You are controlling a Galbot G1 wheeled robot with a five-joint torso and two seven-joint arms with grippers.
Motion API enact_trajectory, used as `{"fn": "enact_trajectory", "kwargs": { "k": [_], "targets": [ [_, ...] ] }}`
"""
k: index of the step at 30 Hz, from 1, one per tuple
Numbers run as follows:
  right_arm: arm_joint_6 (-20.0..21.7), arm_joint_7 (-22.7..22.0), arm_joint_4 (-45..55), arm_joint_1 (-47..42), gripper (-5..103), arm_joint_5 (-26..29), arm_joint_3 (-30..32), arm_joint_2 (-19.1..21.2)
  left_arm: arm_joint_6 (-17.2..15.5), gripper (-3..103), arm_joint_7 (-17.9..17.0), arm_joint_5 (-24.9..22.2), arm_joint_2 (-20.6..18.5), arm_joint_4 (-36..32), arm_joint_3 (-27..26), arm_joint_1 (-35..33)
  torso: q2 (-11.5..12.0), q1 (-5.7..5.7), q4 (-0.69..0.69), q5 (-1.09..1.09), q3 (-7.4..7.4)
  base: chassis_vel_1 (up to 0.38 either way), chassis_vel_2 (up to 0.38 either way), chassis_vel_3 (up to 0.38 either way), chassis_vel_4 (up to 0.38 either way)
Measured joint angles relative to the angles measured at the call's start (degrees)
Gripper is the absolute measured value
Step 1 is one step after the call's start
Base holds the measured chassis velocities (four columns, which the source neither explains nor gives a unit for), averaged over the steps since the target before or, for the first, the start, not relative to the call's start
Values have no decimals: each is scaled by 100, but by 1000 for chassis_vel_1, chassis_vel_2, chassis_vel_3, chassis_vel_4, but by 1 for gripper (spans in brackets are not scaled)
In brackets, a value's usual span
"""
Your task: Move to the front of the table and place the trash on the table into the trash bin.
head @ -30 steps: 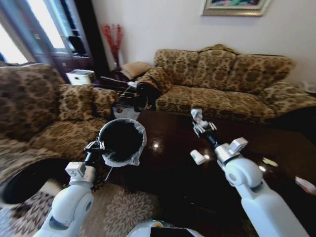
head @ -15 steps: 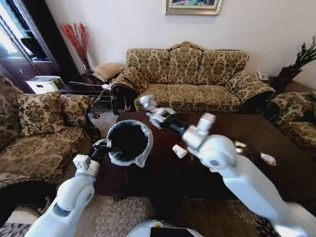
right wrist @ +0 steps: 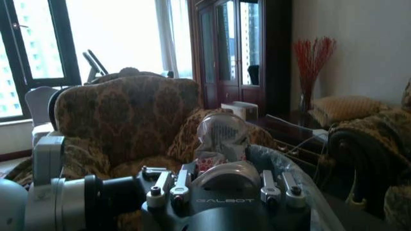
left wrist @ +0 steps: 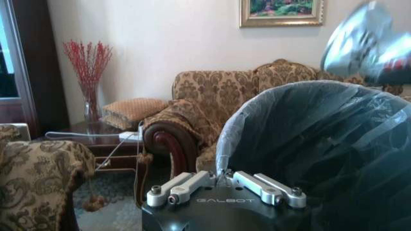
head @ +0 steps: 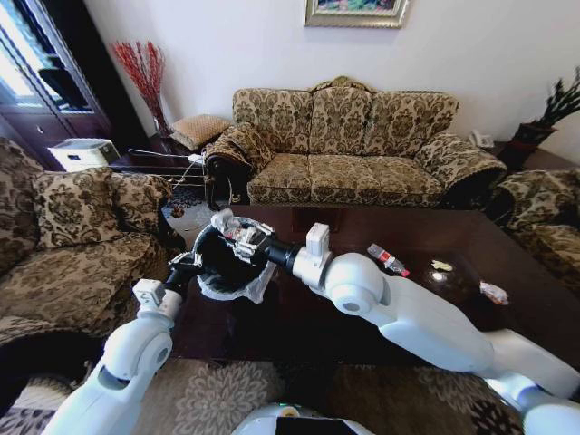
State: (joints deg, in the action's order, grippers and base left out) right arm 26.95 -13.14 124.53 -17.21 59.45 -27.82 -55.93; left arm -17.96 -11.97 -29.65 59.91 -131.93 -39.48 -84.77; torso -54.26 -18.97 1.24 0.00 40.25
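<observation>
- Two arms are at work over the near left corner of the table [head: 453, 299].
- The left gripper [head: 188, 265] pinches the rim of the bin [head: 217, 263], its fingers pressed together on the bag-lined edge; the bin hangs tilted, mouth toward the room, at the table's left end.
- From the left wrist, the fingers [left wrist: 186, 185] meet at the bag fold, and the bin's dark inside [left wrist: 321, 159] fills the space just beyond them.
- The right arm reaches across the table, and the right gripper [head: 243, 237] sits right over the bin's mouth, fingers closed around a clear bottle [head: 227, 224].
- From the right wrist, the bottle [right wrist: 222, 137] stands up between the fingers [right wrist: 168, 185], above the bag's rim.
- Out on the table lies a clear bottle with red on it, a yellowish scrap [head: 441, 265] near it, and a wrapper [head: 494, 292] toward the right end.
</observation>
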Motion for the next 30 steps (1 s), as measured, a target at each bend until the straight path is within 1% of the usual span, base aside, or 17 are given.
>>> {"fn": "enact_trajectory", "kwargs": {
  "k": [1,3,6,9,10,11,12,15,16,18,20,21,23,25,26,27,30],
  "targets": [
    [0,-23,-20,3,42,-9,-37,-1,-1,2,-2,3,13,0,-1,-1,0,0,0,0,0,0,0,0,0],
    [-19,-39,-78,1,53,-37,-128,-12,-1,2,-12,20,45,-3,-5,-9,0,0,0,0,0,0,0,0,0],
    [-64,-39,-142,-40,58,-117,-174,-41,-2,2,-25,28,52,-17,-10,-19,0,0,0,0,0,0,0,0,0],
    [-146,-41,-224,-73,74,-210,-193,-130,-6,2,-29,27,47,-68,-30,-26,0,0,0,0,0,0,0,0,0],
    [-146,-41,-224,-73,74,-210,-193,-130,-6,2,-29,27,47,-68,-30,-26,0,0,0,0,0,0,0,0,0],
    [-187,-41,-247,-66,80,-225,-181,-154,-6,2,-31,26,46,-77,-36,-26,0,0,0,0,0,0,0,0,0],
    [-231,-41,-258,-55,80,-240,-159,-168,-7,2,-32,24,46,-82,-38,-26,0,0,0,0,0,0,0,0,0],
    [-445,-132,-275,43,95,-252,131,-229,-8,2,-37,24,64,-83,-47,-36,0,0,1,0,0,0,0,0,0],
    [-445,-132,-275,43,95,-252,131,-229,-8,2,-37,24,64,-83,-47,-36,0,0,1,0,0,0,0,0,0],
    [-520,-186,-264,105,98,-199,400,-211,-8,2,-37,24,87,-76,-51,-43,0,0,2,0,0,0,0,0,0],
    [-522,-248,-246,88,100,-116,903,-58,-8,2,-49,28,149,-57,-81,-53,0,0,3,-1,0,0,0,0,0],
    [-522,-248,-246,88,100,-116,903,-58,-8,2,-49,28,149,-57,-81,-53,0,0,3,-1,0,0,0,0,0],
    [-400,-270,-340,-399,100,-133,1620,240,-8,2,-61,37,195,-57,-134,-81,0,0,1,0,0,0,0,0,0],
    [-368,-260,-393,-597,100,-165,1829,319,-8,2,-65,39,202,-63,-152,-95,0,0,1,1,0,0,0,0,0],
    [-355,-184,-613,-1150,100,-332,2327,489,-8,2,-70,40,206,-83,-181,-113,0,0,-1,2,0,0,0,0,0],
    [-355,-184,-613,-1150,100,-332,2327,489,-8,2,-70,40,206,-83,-181,-113,0,0,-1,2,0,0,0,0,0],
    [-523,124,-1237,-2105,100,-864,3052,605,-8,2,-117,41,202,-143,-205,-125,-1,0,-3,2,-1,0,0,0,0]
  ]
}}
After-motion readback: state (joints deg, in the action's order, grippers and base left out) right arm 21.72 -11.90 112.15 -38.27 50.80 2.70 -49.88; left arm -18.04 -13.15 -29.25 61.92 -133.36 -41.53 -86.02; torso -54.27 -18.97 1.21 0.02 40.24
